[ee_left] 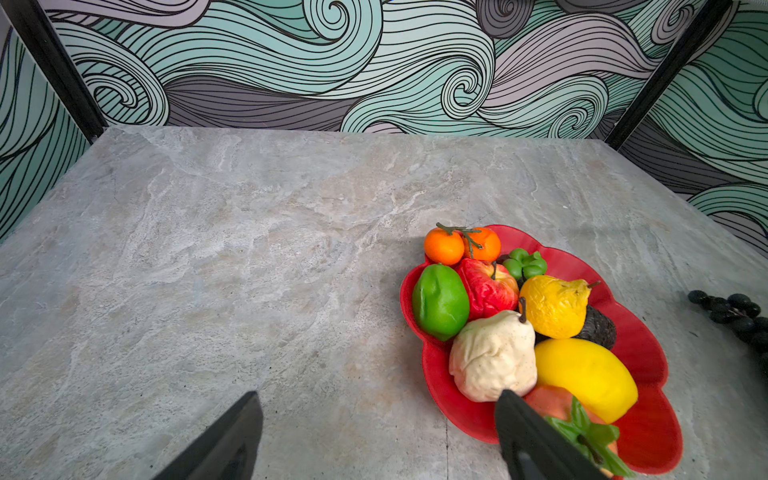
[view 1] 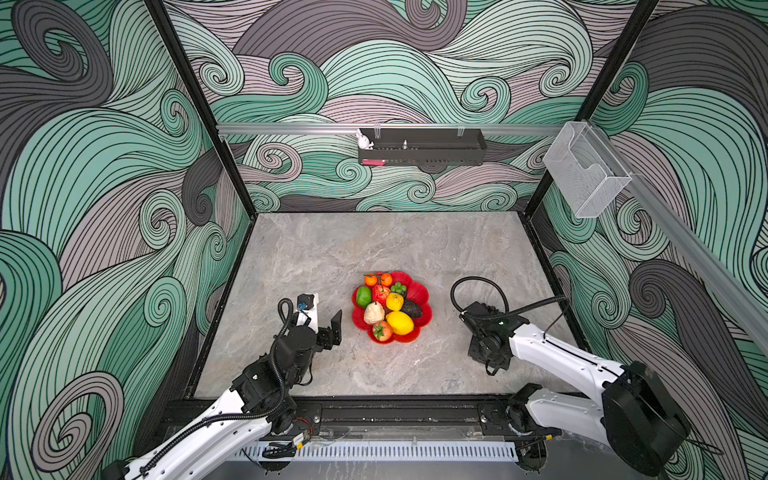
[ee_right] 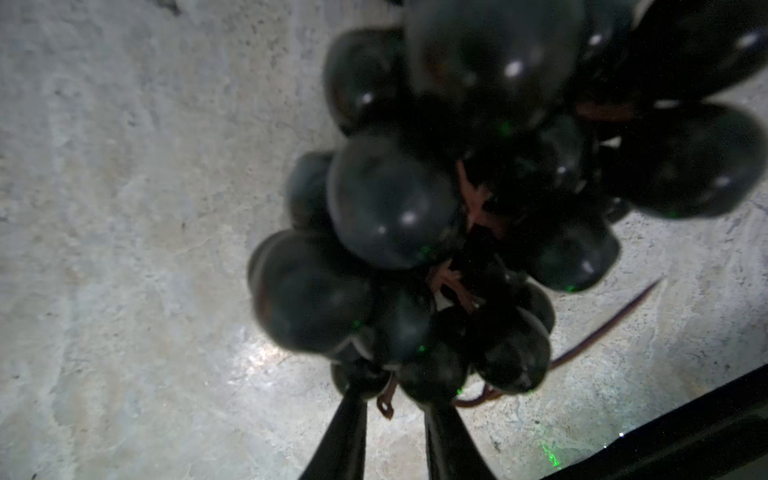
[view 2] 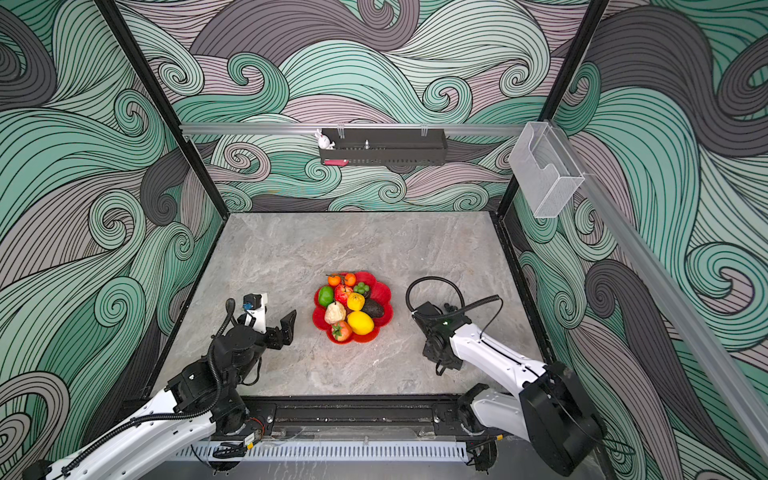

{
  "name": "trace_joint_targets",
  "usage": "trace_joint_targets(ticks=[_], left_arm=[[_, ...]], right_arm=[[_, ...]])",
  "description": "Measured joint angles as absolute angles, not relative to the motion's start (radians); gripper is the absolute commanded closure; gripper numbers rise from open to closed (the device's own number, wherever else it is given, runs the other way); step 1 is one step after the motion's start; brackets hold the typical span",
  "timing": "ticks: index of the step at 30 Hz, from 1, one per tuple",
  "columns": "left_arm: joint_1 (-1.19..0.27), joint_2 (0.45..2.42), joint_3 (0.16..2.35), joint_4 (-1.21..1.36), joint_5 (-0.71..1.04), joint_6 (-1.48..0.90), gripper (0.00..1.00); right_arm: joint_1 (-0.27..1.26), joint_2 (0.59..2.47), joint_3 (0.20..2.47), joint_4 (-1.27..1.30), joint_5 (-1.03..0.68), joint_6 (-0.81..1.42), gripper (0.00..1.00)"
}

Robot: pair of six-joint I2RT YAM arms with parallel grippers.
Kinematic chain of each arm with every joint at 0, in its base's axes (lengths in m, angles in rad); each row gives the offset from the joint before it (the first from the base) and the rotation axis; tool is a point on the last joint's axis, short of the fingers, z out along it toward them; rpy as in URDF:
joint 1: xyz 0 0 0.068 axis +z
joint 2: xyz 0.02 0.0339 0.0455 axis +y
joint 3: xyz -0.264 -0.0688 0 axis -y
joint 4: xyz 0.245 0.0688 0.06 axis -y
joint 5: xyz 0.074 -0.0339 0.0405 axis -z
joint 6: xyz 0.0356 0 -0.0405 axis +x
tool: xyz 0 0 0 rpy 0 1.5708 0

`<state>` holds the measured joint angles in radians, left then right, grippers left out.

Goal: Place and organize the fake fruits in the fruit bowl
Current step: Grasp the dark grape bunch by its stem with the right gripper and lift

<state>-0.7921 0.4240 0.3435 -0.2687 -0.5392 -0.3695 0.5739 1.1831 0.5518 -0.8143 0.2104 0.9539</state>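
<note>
The left jaws hang just beside the fruit bowl (view 1: pixel 420 291), released and empty. Right of the bowl, the grape bunch (ee_right: pixel 390 203) lies on the bench (view 1: pixel 332 257) directly under the right jaws, the nearer pair. Its long axis runs straight out from them; they stand narrow at its near end, though a grip cannot be told.

Bench (view 1: pixel 332 257): flat grey marble-look slab, two items directly on it.
1) Fruit bowl (view 1: pixel 422 293): red scalloped dish, sits between the two sets of jaws, nearer the left jaws, just beside them and not touching in both top views.
2) Grape bunch (ee_right: pixel 395 208): dark, lies on the slab right at the tips of the right jaws. Its thin stem trails along the surface off to one side.
</note>
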Motion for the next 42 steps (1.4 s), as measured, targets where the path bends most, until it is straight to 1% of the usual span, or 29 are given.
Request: trace_joint_targets(ticks=[4,11,21,28,34,42], left_arm=[[-0.792,0.424,0.344,-0.269,-0.539,-0.369,0.11],[-0.792,0.424,0.343,-0.268,-0.539,-0.369,0.11],[-0.792,0.437,0.343,-0.268,-0.539,-0.369,0.11],[-0.792,0.445,0.343,-0.263,-0.539,-0.368,0.1],[-0.792,0.464,0.342,-0.254,-0.538,-0.366,0.1],[-0.792,0.469,0.334,-0.229,-0.526,-0.35,0.07]], right_arm=[[0.574,1.185,0.552,-0.807,0.223,0.95,0.81],[0.582,1.158,0.552,-0.807,0.261,0.943,0.84],[0.583,1.152,0.559,-0.81,0.285,0.922,1.0],[0.585,1.107,0.606,-0.854,0.302,0.902,1.0],[0.585,1.017,0.721,-0.928,0.333,0.847,1.0],[0.585,0.975,0.85,-0.97,0.331,0.74,1.0]])
